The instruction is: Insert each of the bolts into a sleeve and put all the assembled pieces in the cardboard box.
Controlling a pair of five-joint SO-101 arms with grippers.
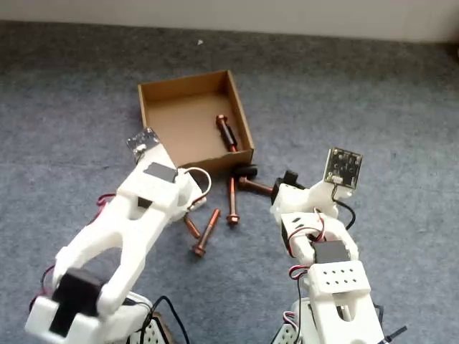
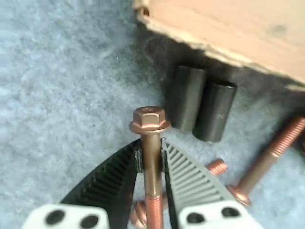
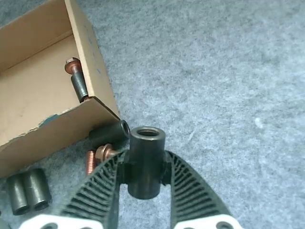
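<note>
My left gripper (image 2: 150, 144) is shut on a copper bolt (image 2: 150, 120), held off the carpet with its hex head toward two loose black sleeves (image 2: 199, 106). These lie side by side against the outer wall of the cardboard box (image 2: 224, 28). My right gripper (image 3: 146, 157) is shut on a black sleeve (image 3: 147, 140), open end facing the camera, to the right of the box (image 1: 241, 118). One assembled bolt and sleeve (image 1: 227, 134) lies inside the box. In the high view the left arm (image 1: 150, 193) covers its own gripper.
Loose bolts (image 1: 232, 201) (image 1: 206, 231) lie on the grey carpet in front of the box. Another sleeve (image 3: 110, 134) with a bolt (image 3: 99, 155) beside it rests at the box's near right corner. Open carpet stretches to the right and left.
</note>
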